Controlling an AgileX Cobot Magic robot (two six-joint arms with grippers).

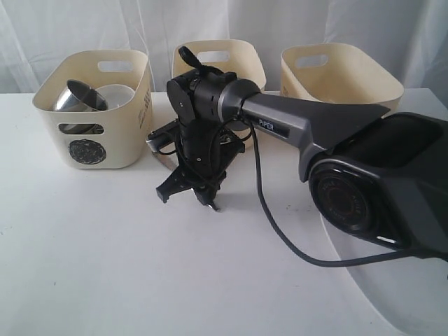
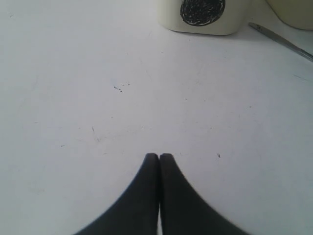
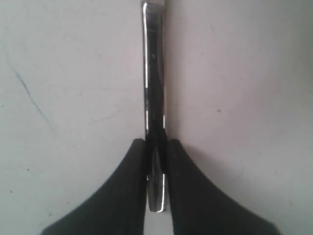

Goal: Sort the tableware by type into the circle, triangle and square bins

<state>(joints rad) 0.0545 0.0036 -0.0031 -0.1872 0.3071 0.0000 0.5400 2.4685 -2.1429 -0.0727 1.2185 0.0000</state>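
My right gripper (image 3: 156, 142) is shut on the squared handle end of a thin steel utensil (image 3: 154, 73), seen edge-on; I cannot tell which kind it is. In the exterior view this gripper (image 1: 189, 192) points down at the table in front of the middle bin. The left gripper (image 2: 159, 155) is shut and empty above bare table; it does not show in the exterior view. A steel mug (image 1: 78, 98) lies tilted in the circle-marked bin (image 1: 87, 150), with something white behind it. A steel utensil (image 2: 281, 41) lies beside that bin (image 2: 200, 14).
Two more cream bins stand at the back: the middle one (image 1: 224, 52) and the right one (image 1: 343, 73). The right arm's base (image 1: 378, 189) fills the right side. A white curved edge, perhaps the large plate (image 1: 392, 294), sits at the front right.
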